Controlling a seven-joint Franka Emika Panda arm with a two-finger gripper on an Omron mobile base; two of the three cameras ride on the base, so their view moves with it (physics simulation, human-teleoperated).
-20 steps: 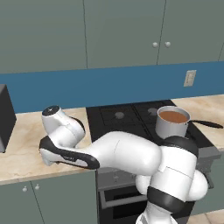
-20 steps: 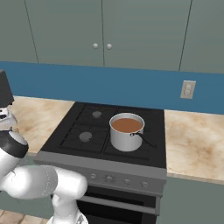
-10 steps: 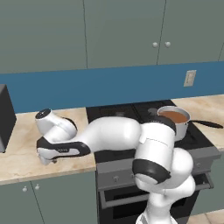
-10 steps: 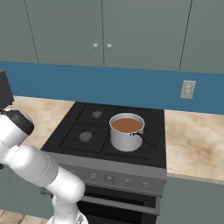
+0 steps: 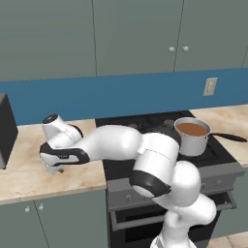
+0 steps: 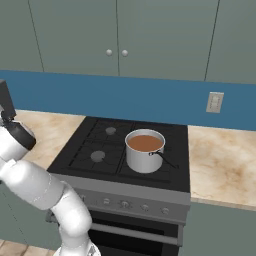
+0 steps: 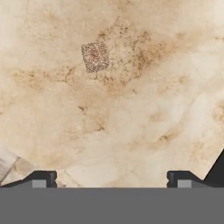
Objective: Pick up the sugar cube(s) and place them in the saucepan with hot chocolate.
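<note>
- Your gripper (image 7: 111, 178) is spread wide: its two dark fingertips (image 7: 41, 178) stand far apart at the bottom of the hand view, with nothing between them.
- It hangs low over the counter (image 5: 29, 177) left of the stove (image 5: 145, 160); in the left base view you see the hand (image 5: 54, 162) pointing down close to the marbled top.
- One sugar cube (image 7: 95, 56) lies on the counter ahead of the fingertips, nearer the left one, well apart from both. It is speckled grey-tan and sits slightly turned.
- In the left base view a tiny brownish speck (image 5: 61, 170) shows on the counter just beside the hand; you cannot tell for sure that it is the cube.
- A dark corner cuts into the hand view at the lower right, past the right fingertip; what it is cannot be made out.
- The arm (image 5: 121, 143) reaches from the base across the front left of the stove to the counter.
- The saucepan (image 6: 144, 150) stands on the right side of the stove, filled with brown liquid, its black handle (image 6: 165, 159) pointing right and toward the front.
- Well left of the stove, a dark box (image 5: 7, 131) stands on the counter beyond the hand.
- Behind the stove run the blue wall and, to its right, a pale outlet (image 6: 215, 102); grey cabinets (image 6: 120, 37) hang above.
</note>
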